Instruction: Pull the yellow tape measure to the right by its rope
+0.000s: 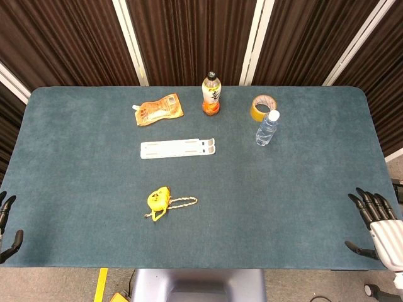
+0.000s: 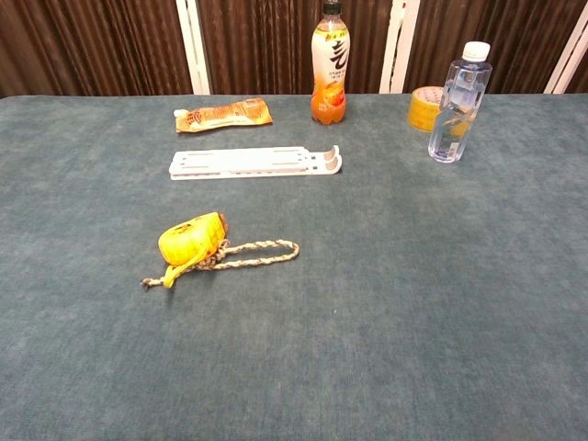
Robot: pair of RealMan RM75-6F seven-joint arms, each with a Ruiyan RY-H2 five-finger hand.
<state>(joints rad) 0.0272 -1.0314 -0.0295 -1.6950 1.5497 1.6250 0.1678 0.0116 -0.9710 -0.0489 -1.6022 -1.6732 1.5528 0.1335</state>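
The yellow tape measure (image 1: 157, 200) (image 2: 192, 238) lies on the blue-green table, left of centre and near the front. Its braided rope (image 1: 182, 201) (image 2: 261, 253) forms a loop stretching to the right of it. My right hand (image 1: 376, 225) hovers at the table's front right edge with fingers spread and nothing in it, far from the rope. Only dark fingertips (image 1: 7, 223) of my left hand show at the front left edge, spread apart and holding nothing. Neither hand appears in the chest view.
A white flat bracket (image 1: 177, 148) lies behind the tape measure. Along the back stand an orange pouch (image 1: 158, 109), an orange drink bottle (image 1: 211, 94), a roll of brown tape (image 1: 261, 107) and a clear water bottle (image 1: 267, 128).
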